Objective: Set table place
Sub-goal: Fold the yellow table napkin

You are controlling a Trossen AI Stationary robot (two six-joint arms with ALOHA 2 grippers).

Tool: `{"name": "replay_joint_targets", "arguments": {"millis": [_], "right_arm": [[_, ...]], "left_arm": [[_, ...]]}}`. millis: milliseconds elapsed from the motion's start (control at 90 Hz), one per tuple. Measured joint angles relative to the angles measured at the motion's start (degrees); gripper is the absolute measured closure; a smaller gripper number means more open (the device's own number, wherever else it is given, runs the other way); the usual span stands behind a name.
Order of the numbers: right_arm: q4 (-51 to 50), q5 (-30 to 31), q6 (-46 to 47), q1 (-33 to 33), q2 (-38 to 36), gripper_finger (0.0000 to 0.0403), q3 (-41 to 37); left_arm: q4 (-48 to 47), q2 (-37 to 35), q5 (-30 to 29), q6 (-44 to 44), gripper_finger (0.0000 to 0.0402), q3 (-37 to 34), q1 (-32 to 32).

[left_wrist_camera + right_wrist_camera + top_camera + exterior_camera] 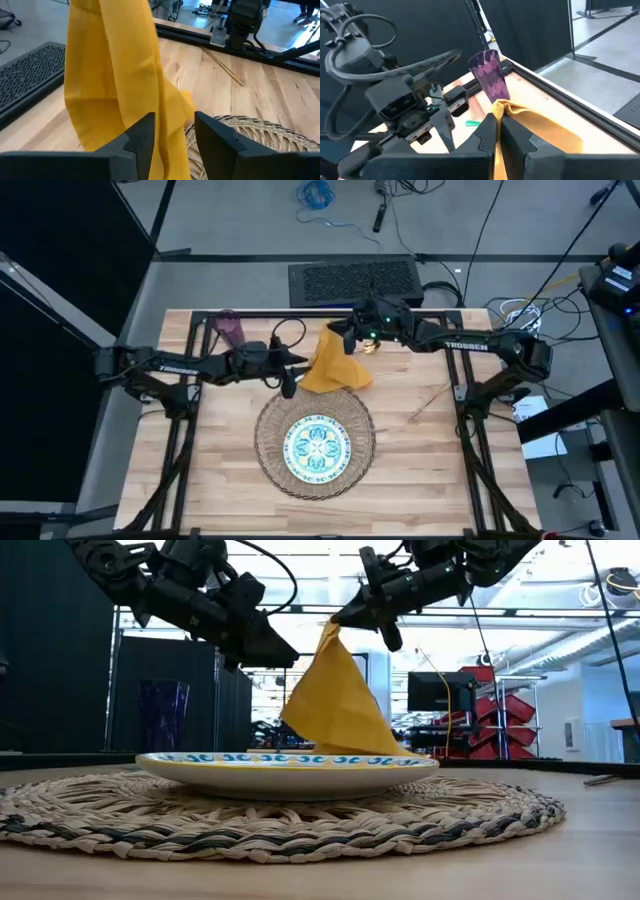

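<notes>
A mustard-yellow napkin (335,705) hangs from my right gripper (338,622), which is shut on its top over the table's far middle. My left gripper (172,137) is open next to the napkin's lower part (167,125), both fingers short of the cloth. The white plate with the teal pattern (317,446) lies on the round woven placemat (270,430) at the table's middle. A purple cup (229,327) stands at the far left. A thin piece of cutlery (428,402) lies to the right of the placemat. My right gripper pinches the napkin's top corner (504,106) between its two fingers, slanting down from the table's right side. The napkin hangs below and spreads out into a cone. Its lower end (340,383) is at the placemat's far rim, hidden behind the plate in the low view. My left gripper has nothing between its open fingers (142,135).
Black rails (300,313) frame the wooden table (430,470). The two arms are close together over the far middle. Bare wood lies to the left and right of the placemat and along the near edge.
</notes>
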Motion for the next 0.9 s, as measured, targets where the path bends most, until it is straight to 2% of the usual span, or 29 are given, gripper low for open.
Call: {"name": "replay_joint_targets", "arguments": {"millis": [222,900], "right_arm": [[0.5,0.0,-0.4,0.0,0.0,0.0403,0.0],[3.6,-0.2,-0.3,-0.1,0.0,0.0403,0.0]], "left_arm": [[-2.5,0.0,-2.3,1.1,0.0281,0.0,0.0],[-4.1,3.4,-2.3,1.1,0.0281,0.0,-0.6]]}}
